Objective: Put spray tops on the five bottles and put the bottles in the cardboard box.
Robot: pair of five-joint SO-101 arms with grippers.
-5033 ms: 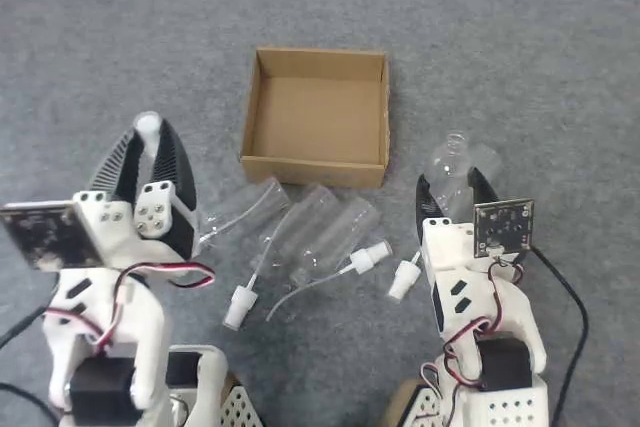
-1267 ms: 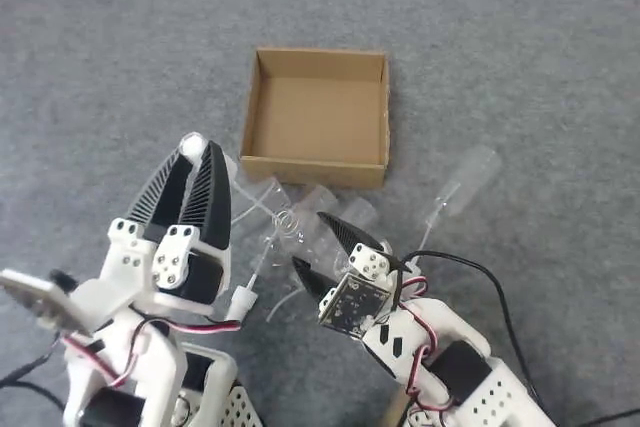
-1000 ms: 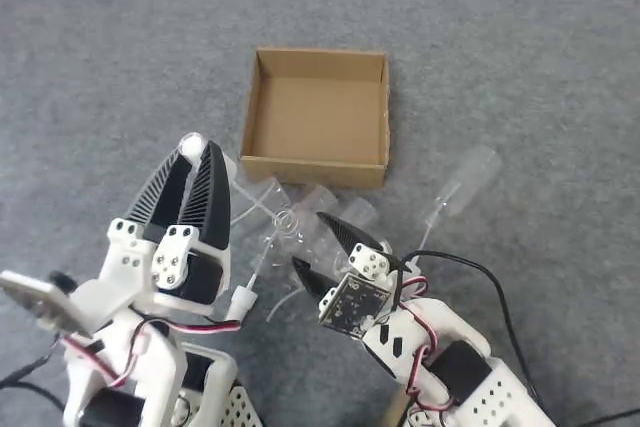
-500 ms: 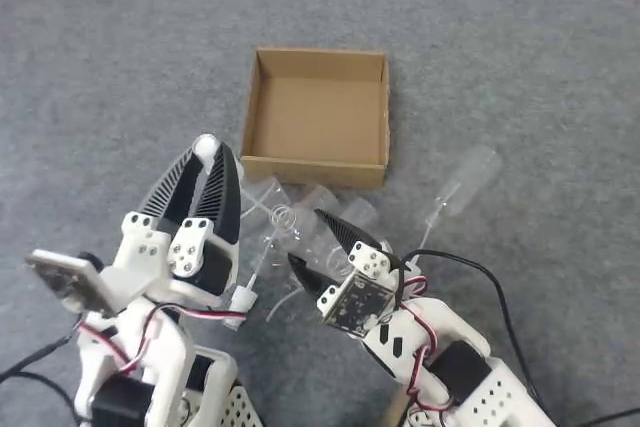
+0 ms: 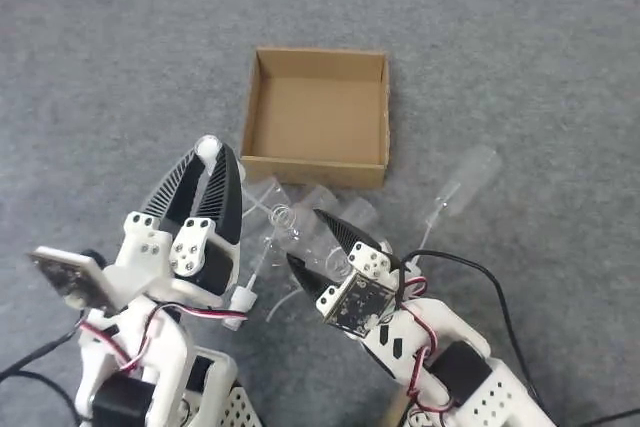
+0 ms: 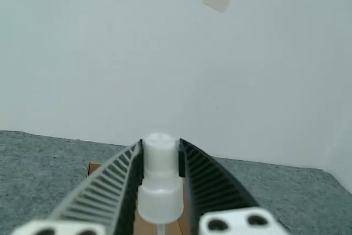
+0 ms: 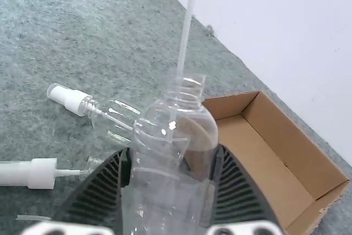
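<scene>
Overhead, two white robot arms with black ribbed claws sit at the near edge of a grey carpeted table top (image 5: 520, 77). An open, square brown cardboard box (image 5: 312, 170) stands on the carpet beyond them.

The left gripper (image 5: 211, 153) is raised and clenched on a white plastic spray top (image 6: 159, 177). In its own wrist view the cap stands upright, pinched between both fingers, with a sliver of the box behind.

The spray top's thin white dip tube (image 7: 187, 26) runs down into the open neck of a clear plastic bottle (image 7: 170, 152). The right gripper (image 5: 304, 236) grasps that bottle around its body. It holds the bottle above the carpet just in front of the box, neck pointing towards the left arm.

A heap of clear bottles (image 5: 262, 197) lies on the carpet between the arms, close to the box's front wall. Past the held bottle, a lying bottle with a white spray top fitted (image 7: 104, 119) is visible.

A loose white spray top with tube (image 5: 240, 299) lies beside the left arm. Another clear bottle (image 5: 468, 179) lies apart, off the box's near right corner.
</scene>
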